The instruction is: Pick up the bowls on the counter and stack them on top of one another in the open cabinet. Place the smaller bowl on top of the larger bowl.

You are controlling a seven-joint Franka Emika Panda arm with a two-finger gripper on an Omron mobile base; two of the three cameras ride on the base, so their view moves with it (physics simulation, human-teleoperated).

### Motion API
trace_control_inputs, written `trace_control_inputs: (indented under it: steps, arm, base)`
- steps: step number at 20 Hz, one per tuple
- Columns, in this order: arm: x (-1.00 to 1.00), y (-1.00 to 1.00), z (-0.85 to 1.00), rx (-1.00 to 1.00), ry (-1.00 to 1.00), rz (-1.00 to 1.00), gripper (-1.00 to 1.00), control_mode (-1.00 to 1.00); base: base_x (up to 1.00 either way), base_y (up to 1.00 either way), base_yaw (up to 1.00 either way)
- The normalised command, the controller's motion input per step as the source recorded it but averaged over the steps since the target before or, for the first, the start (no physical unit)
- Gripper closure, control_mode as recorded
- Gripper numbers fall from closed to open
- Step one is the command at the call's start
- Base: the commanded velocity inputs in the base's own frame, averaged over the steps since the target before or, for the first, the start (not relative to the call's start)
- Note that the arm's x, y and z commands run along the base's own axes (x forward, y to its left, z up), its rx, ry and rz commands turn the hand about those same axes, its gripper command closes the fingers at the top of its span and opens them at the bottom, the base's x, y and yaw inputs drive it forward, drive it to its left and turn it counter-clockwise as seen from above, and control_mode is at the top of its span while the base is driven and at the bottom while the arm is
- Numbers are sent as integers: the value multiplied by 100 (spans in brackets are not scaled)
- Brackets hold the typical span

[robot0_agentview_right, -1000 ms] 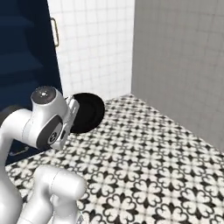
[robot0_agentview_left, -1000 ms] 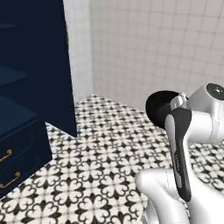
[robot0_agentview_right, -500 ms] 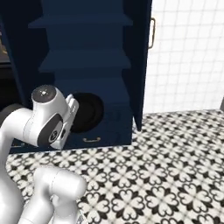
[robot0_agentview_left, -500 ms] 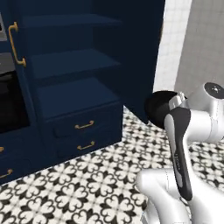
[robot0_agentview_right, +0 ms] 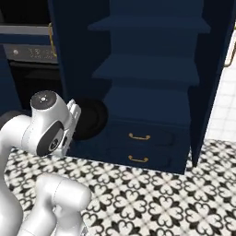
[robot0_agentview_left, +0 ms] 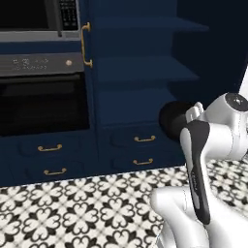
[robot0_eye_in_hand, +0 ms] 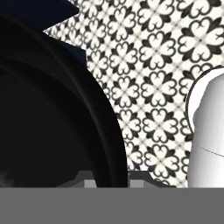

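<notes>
The tool (robot0_eye_in_hand: 107,181) grips a glossy black bowl (robot0_agentview_left: 173,120) by its rim, held before the open cabinet (robot0_agentview_right: 152,69) above its brass-handled drawers (robot0_agentview_right: 139,136).

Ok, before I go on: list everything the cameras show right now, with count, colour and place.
bowl: one, glossy black, held on edge at the gripper, in front of the cabinet
open cabinet: one, navy, straight ahead, bare shelves
drawers: two, navy with brass handles, under the shelves
oven: one, black with grey panel, left of the cabinet
floor: black-and-white patterned tiles
gripper: one, shut on the bowl's rim
arm: one, white
</notes>
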Motion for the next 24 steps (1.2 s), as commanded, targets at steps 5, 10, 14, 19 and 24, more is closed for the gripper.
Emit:
trace_control_inputs:
  steps: [5, 10, 14, 19, 24]
  arm:
    - [0, 0, 0, 0, 0, 0, 100, 100]
    - [0, 0, 0, 0, 0, 0, 100, 100]
    - [0, 0, 0, 0, 0, 0, 100, 100]
    - [0, 0, 0, 0, 0, 0, 100, 100]
    - [0, 0, 0, 0, 0, 0, 100, 100]
  base:
    - [84, -38, 32]
    - [16, -90, 4]
    - [82, -15, 0]
    - [74, -27, 0]
    - [79, -9, 0]
